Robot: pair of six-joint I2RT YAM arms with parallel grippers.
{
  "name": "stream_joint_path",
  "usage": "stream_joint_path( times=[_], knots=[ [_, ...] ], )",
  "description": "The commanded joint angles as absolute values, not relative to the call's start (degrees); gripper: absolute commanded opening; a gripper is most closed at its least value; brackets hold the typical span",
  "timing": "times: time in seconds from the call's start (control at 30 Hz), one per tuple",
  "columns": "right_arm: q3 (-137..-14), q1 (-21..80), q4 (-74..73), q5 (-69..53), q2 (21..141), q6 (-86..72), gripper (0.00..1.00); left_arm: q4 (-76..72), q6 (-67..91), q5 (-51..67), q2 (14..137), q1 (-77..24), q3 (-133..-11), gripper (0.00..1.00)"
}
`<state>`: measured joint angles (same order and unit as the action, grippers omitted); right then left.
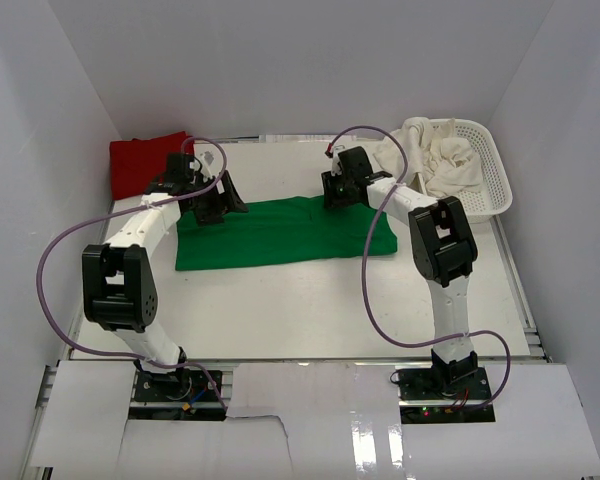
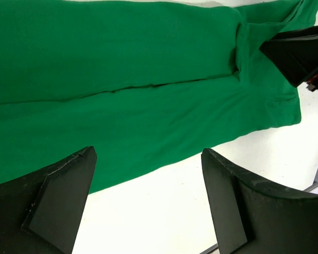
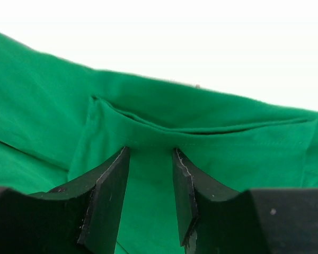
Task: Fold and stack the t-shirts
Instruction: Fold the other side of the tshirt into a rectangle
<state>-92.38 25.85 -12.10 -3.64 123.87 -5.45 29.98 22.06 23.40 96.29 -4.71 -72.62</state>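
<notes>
The bright green t-shirt (image 1: 285, 232) lies flat on the white table, folded into a long band. My left gripper (image 1: 220, 200) hovers at its back left edge. In the left wrist view it (image 2: 148, 201) is wide open and empty over bare table, beside the green shirt's edge (image 2: 122, 79). My right gripper (image 1: 342, 190) is at the shirt's back right edge. In the right wrist view it (image 3: 151, 151) has a narrow gap, its tips on a hemmed fold of the green shirt (image 3: 212, 121). The red t-shirt (image 1: 145, 160) lies folded at the back left. Cream-white shirts (image 1: 445, 160) are heaped in the basket.
The white mesh basket (image 1: 500, 170) stands at the back right corner. White walls close in the table on three sides. Purple cables loop from both arms. The right gripper (image 2: 302, 53) shows at the upper right of the left wrist view.
</notes>
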Motion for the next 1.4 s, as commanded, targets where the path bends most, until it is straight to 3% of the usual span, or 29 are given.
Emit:
stream_joint_path(
  times=[0.0,0.53,1.07,1.37],
  knots=[
    [-95.4,25.8,-10.5,-3.6,124.3,-4.7,0.45,29.6,21.8,22.9,94.0,-4.7,-72.8,0.91],
    [-103.1,25.8,-12.8,-3.2,131.6,-3.9,0.46,29.5,20.5,21.4,96.0,-4.7,-73.7,0.91],
    [-88.9,25.8,-14.2,-0.3,108.8,-3.5,0.47,28.2,14.0,13.0,100.5,-4.4,-78.2,0.91],
    [-83.7,25.8,-21.0,1.8,104.7,-7.2,0.47,23.6,11.2,13.4,104.8,-3.6,-77.3,0.91]
  ],
)
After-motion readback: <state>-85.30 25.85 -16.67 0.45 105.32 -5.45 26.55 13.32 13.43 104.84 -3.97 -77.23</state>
